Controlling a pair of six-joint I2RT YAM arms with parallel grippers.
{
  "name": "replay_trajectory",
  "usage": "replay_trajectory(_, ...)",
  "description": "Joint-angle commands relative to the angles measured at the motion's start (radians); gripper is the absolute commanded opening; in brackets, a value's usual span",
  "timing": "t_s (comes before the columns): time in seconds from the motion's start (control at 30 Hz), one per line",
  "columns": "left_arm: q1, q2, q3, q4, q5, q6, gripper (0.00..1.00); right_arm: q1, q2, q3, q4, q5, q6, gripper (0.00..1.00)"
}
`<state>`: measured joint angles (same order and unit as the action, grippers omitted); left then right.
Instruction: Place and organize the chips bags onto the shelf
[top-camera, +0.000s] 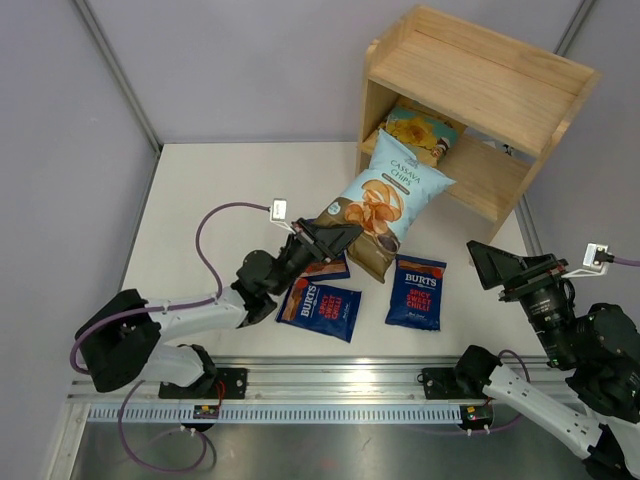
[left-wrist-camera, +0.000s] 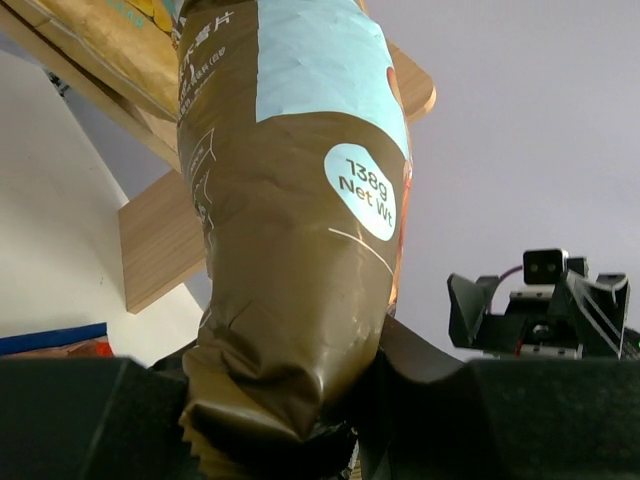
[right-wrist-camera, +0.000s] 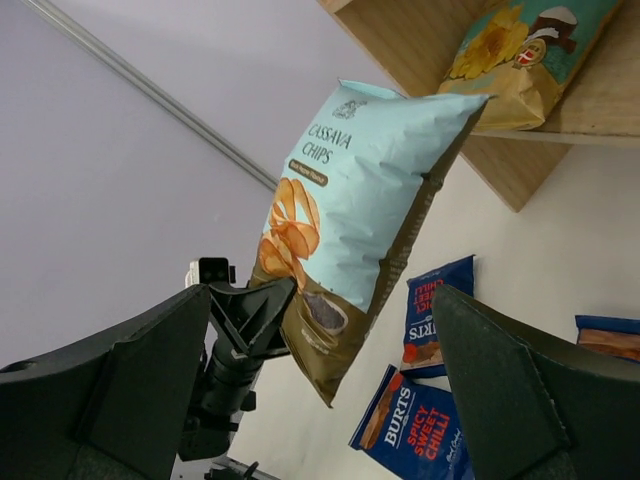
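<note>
— Where is your Cassava Chips bag (top-camera: 390, 205)?
— Up off the table (top-camera: 200, 200) and tilted, with its top edge by the lower tier of the shelf (top-camera: 480, 90). Your left gripper (top-camera: 335, 238) has its jaws pinched on the brown bottom seam. Your left wrist camera shows the crumpled foil squeezed between them.

— And your other arm?
— Your right gripper (top-camera: 490, 262) hangs over the table's right side, jaws spread wide, touching nothing.

— The remaining bags?
— The tan-yellow bag (top-camera: 420, 132) sits on the shelf's lower tier, partly behind the Cassava one. The left Burts bag (top-camera: 322, 307) and the right Burts bag (top-camera: 416, 292) lie flat on the table, apart from each other.

— The room around you?
— A white tabletop, plain grey walls (top-camera: 250, 60), and a metal rail (top-camera: 330, 410) along the near edge carrying both arm bases.

— Anything you can't make out?
— A third Burts bag (top-camera: 332, 269) is mostly covered by your left gripper. I cannot tell whether the Cassava bag's top touches the shelf or the tan-yellow bag.
</note>
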<state>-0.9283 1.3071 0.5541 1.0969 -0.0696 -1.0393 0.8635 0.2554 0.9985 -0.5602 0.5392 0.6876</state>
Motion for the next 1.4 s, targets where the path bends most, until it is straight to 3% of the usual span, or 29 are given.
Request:
replay_trajectory(0.0, -0.023, 0.017, 0.111, 0.005, -0.099, -0.014, 0.17, 0.000, -0.034, 0.022, -0.064, 0.057, -0.011, 1.00)
replay_trajectory(0.17, -0.023, 0.101, 0.297, -0.181, -0.150, -0.031, 0.19, 0.000, -0.076, 0.028, -0.073, 0.073, -0.007, 1.00)
replay_trajectory(0.6, -0.030, 0.441, 0.734, -0.310, -0.157, -0.019, 0.18, 0.000, -0.085, 0.098, -0.092, 0.058, -0.022, 0.99)
replay_trajectory(1.2, -0.043, 0.983, 1.602, -0.695, -0.147, 0.070, 0.18, 0.000, -0.074, 0.112, -0.061, -0.011, -0.005, 1.00)
replay_trajectory(1.37, -0.046, 1.047, 1.692, -0.767, -0.142, 0.067, 0.18, 0.000, -0.077, 0.114, -0.061, -0.018, -0.002, 0.99)
